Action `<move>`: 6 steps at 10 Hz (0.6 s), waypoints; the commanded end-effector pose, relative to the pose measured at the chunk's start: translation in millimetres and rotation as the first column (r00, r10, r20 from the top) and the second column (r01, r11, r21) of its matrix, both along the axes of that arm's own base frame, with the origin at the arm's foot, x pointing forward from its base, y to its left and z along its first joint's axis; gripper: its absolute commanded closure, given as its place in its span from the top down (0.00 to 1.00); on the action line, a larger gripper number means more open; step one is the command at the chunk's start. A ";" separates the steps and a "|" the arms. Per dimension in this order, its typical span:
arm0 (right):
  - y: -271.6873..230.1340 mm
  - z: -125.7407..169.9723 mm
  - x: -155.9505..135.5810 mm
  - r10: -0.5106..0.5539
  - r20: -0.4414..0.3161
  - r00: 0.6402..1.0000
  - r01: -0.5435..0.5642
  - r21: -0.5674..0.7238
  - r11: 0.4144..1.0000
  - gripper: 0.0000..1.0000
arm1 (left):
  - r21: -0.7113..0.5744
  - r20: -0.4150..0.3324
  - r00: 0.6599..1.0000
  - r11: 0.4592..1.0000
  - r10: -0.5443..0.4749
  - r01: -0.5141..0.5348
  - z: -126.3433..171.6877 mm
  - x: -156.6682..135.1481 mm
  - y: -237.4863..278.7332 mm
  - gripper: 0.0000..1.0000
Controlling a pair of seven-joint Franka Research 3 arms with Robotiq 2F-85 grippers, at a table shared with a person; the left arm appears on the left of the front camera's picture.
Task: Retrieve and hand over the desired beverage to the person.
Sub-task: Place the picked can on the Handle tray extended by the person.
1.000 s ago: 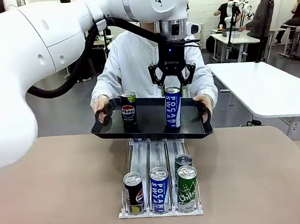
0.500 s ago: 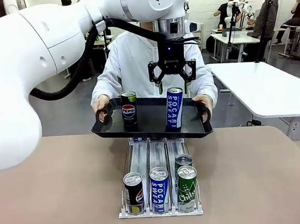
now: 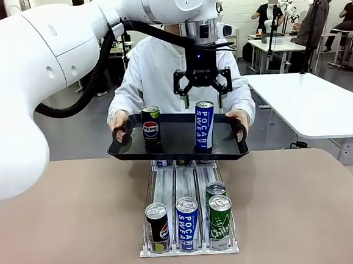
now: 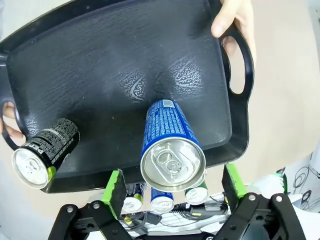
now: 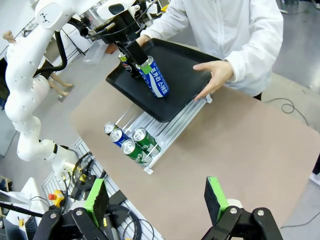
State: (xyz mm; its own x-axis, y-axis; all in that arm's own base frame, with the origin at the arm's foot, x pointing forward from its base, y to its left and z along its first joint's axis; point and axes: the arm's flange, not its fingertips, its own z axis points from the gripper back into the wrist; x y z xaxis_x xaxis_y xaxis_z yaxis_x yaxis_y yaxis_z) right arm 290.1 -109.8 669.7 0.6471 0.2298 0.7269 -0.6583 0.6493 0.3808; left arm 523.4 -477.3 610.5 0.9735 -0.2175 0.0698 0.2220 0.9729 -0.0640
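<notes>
The person [image 3: 156,66] holds a black tray [image 3: 178,149] by both handles over the table's far edge. On it stand a blue Pocari Sweat can [image 3: 204,127] and a black Pepsi can [image 3: 151,126]. My left gripper [image 3: 203,99] hangs open just above the Pocari can, its fingers clear of it. From the left wrist, the blue can [image 4: 167,145] sits between the green pads [image 4: 116,187] without touching them, and the Pepsi can [image 4: 47,152] is off to one side. My right gripper [image 5: 156,199] is open and holds nothing, high above the table.
A clear can rack [image 3: 188,223] lies on the brown table [image 3: 61,226] under the tray's near edge, with Pepsi, Pocari and green Chilsung cans at its front. A white table [image 3: 312,106] stands at the right. Other people are far behind.
My left gripper has opened, let go of the Pocari can on the tray and risen slightly above it. The can stays upright.
</notes>
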 end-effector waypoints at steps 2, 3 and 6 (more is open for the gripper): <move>0.9 -0.2 2.3 0.019 0.021 1.000 -0.020 0.032 0.999 1.00 | -0.005 0.057 0.994 0.995 -0.097 0.098 47.4 -36.8 8.8 1.00; 0.9 -0.2 2.3 0.019 0.021 1.000 -0.020 0.032 0.999 1.00 | 0.010 0.135 0.977 0.987 -0.163 0.163 55.7 -78.9 43.6 1.00; 0.9 -0.2 2.3 0.019 0.021 1.000 -0.020 0.032 0.999 1.00 | -0.036 0.228 0.913 0.934 -0.338 0.354 48.7 -184.6 150.5 1.00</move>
